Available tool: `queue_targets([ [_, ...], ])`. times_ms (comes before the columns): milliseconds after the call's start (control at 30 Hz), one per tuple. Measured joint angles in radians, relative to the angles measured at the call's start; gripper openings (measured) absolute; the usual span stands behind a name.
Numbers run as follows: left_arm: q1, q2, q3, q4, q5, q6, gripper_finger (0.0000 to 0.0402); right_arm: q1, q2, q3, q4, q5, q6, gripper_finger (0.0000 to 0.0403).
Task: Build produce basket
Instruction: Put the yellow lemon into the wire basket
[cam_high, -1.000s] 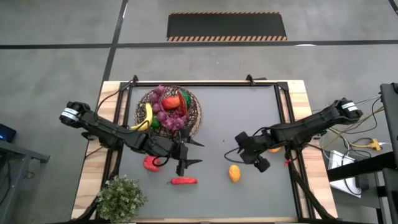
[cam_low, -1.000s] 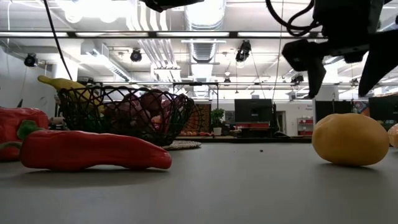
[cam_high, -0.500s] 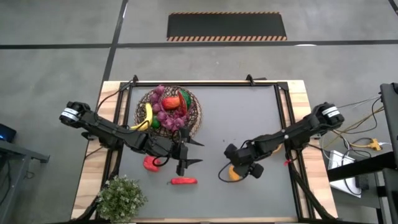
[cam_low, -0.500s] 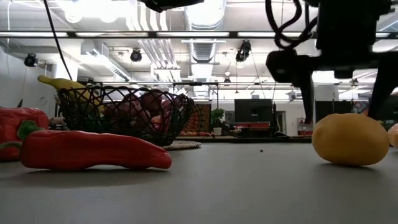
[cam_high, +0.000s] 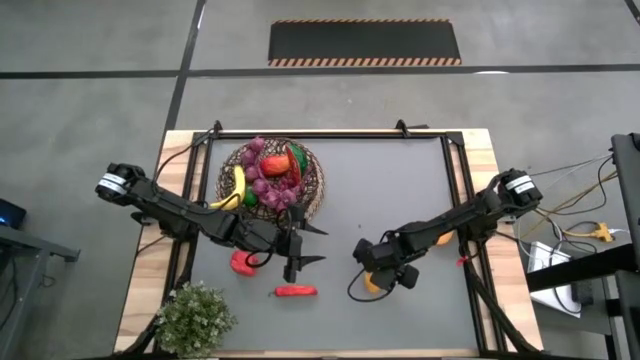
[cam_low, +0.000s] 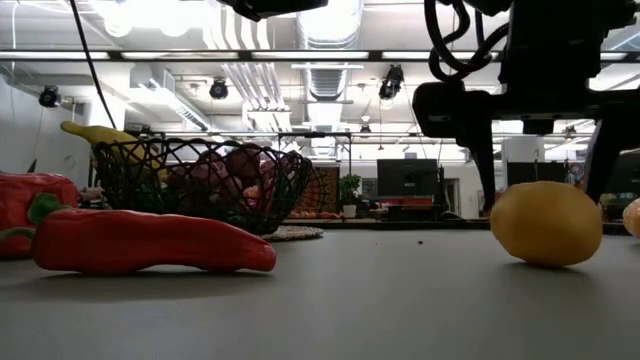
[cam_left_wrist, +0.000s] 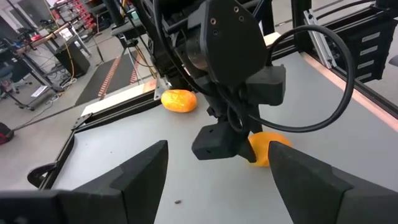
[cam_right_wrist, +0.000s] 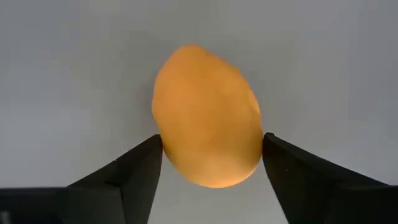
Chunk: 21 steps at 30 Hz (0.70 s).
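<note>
**Right gripper straddling yellow-orange fruit, mid-table**

Position. The yellow-orange fruit lies on the grey table, right of centre and towards the near edge, well apart from the basket at the far left. The right gripper is down over it. In the right wrist view its two fingers sit one on each flank of the fruit, touching or a hair off; I cannot tell whether they bear on it. The fruit rests on the table, so not yet lifted.

Left gripper hangs spread and empty just near of the basket, beside the red pepper and the red chili.

Handling (judgement). Toy produce, so probably light, hollow and rigid. The skin looks smooth and matte-glossy, the sides curved: likely to squirt out of a pinch taken off-centre. Not fragile. Best hold is across the widest girth, fingers square to the long axis, which is roughly where they stand now.

Orientation. Egg-shaped. In the right wrist view the long axis runs away from the wrist, slightly skewed, narrower end farther from the fingers. In the low view it reads as a squat oval lying on its side. The fingers span the short axis.

Other. A second orange fruit lies near the right edge. The basket already holds grapes, a banana and peppers.
</note>
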Motion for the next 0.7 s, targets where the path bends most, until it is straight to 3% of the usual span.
queue_targets([
  [300,0.000,0.000,-0.001,0.000,0.000,0.008,0.0259,0.000,-0.002,0.000,0.006,-0.026,0.005,0.0172],
  [467,-0.002,0.000,-0.003,-0.001,0.000,0.047,0.0258,-0.005,-0.005,0.001,0.009,-0.011,0.008,0.0174],
  [700,-0.007,-0.047,-0.027,0.001,-0.013,0.102,0.0258,-0.036,-0.058,0.037,-0.010,0.127,0.055,0.0176],
])
